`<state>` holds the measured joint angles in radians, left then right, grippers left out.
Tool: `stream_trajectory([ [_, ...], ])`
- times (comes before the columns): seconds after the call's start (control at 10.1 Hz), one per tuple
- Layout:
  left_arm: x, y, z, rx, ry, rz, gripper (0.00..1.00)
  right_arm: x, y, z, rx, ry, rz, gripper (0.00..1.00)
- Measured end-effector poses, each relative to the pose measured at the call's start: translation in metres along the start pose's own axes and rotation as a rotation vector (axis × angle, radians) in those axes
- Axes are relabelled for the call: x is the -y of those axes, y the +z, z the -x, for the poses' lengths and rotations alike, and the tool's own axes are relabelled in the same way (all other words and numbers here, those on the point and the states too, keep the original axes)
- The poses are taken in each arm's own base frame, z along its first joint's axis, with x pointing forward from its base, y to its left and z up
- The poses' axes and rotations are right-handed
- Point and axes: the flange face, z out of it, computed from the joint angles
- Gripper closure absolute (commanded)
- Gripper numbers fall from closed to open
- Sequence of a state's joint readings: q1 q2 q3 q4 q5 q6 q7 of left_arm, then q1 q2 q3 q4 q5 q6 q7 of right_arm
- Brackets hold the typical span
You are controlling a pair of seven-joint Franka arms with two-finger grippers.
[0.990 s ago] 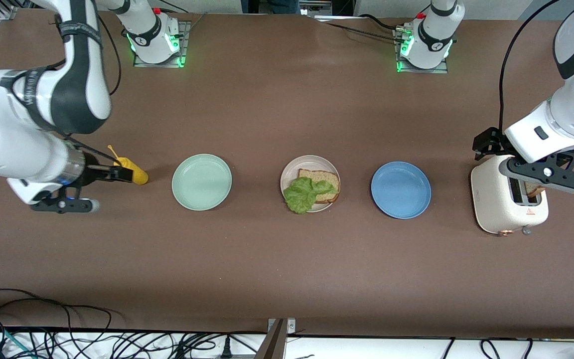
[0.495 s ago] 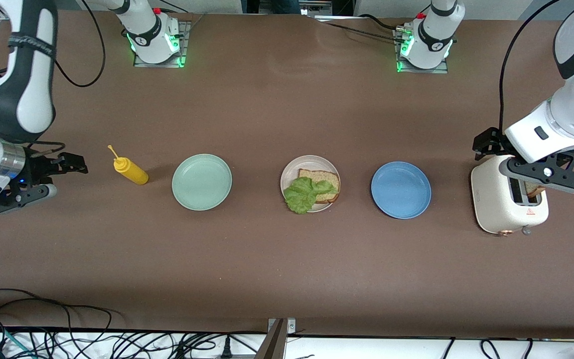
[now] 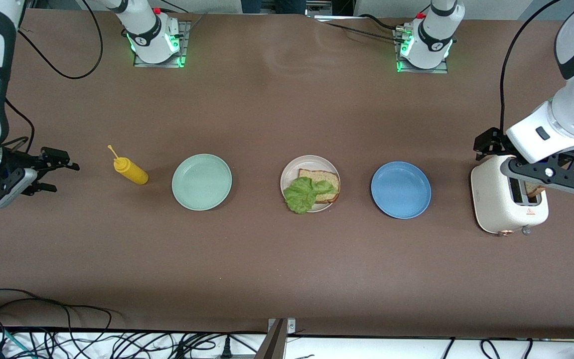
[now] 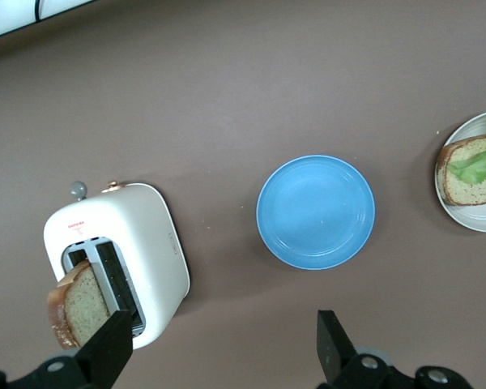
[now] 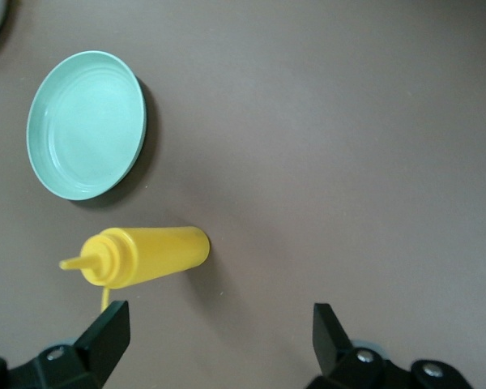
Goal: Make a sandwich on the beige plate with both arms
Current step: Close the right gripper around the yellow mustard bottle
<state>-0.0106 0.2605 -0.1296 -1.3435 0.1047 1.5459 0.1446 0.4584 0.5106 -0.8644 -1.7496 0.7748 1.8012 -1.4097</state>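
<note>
The beige plate (image 3: 310,163) (image 4: 479,217) lies mid-table and bears one brown-crusted bread slice (image 3: 326,178) (image 4: 468,185). A ruffled lettuce leaf (image 3: 303,195) (image 4: 483,163) lies on that slice and hangs over the plate's rim. A second bread slice (image 3: 534,189) (image 4: 78,305) stands in the slot of a white toaster (image 3: 494,199) (image 4: 138,235). My left gripper (image 3: 487,143) (image 4: 223,348) hangs open over the toaster and holds nothing. My right gripper (image 3: 58,172) (image 5: 219,336) is open and empty, beside a yellow mustard bottle (image 3: 130,171) (image 5: 146,255), toward the right arm's end.
A mint green plate (image 3: 202,181) (image 5: 85,126) lies between the bottle and the beige plate. A blue plate (image 3: 400,189) (image 4: 315,211) lies between the beige plate and the toaster. Cables trail along the table edge nearest the camera.
My right gripper has drawn back from the mustard bottle toward the right arm's end of the table, and has come down. The bottle stays put. The left arm has barely moved.
</note>
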Motion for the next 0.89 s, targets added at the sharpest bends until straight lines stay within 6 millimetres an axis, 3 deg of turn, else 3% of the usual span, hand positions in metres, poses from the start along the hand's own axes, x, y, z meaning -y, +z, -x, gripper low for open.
stream_trajectory([
  [0.2,0.011,0.001,0.002,0.003,-0.017,0.001,0.0,-0.017,0.027,0.015,-0.122,-0.16,-0.045,0.0],
  [0.59,0.007,0.001,0.002,0.001,-0.016,0.038,0.0,-0.042,0.081,0.053,-0.289,-0.313,-0.139,0.0],
  [0.89,0.011,0.001,0.003,0.0,-0.023,0.042,0.0,-0.048,0.093,0.078,-0.351,-0.365,-0.215,0.0],
])
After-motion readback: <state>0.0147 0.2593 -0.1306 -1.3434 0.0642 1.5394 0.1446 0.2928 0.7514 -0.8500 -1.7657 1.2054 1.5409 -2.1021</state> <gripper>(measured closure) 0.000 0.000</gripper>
